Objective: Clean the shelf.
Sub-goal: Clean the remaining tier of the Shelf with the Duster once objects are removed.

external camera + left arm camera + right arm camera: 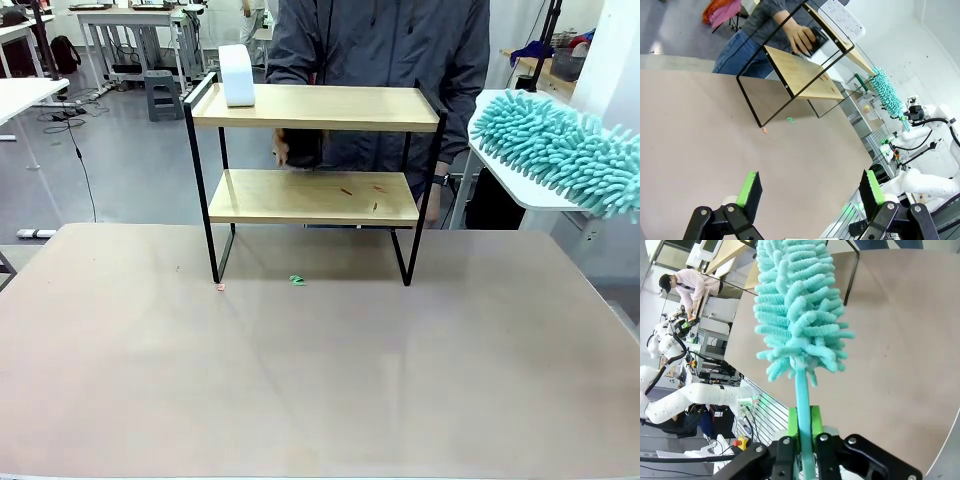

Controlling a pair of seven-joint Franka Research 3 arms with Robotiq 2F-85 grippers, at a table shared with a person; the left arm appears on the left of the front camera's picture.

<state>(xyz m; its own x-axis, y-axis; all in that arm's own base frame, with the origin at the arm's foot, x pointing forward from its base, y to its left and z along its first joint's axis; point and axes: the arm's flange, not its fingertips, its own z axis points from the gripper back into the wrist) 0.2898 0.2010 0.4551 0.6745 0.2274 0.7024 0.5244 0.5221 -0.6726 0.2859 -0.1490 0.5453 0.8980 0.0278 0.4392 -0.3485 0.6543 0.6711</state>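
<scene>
Left gripper, shelf well ahead

shelf — pale matt wood boards, black metal frame, duster — fluffy teal cloth, smooth table

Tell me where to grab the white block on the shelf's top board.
Likely grip the white block across its upright sides, from above with the open left end effector: it stands tall at the top board's left end, beside the end rail of the shelf.

Left end effector spread wide over table, shelf beyond, person's hand at it
</scene>
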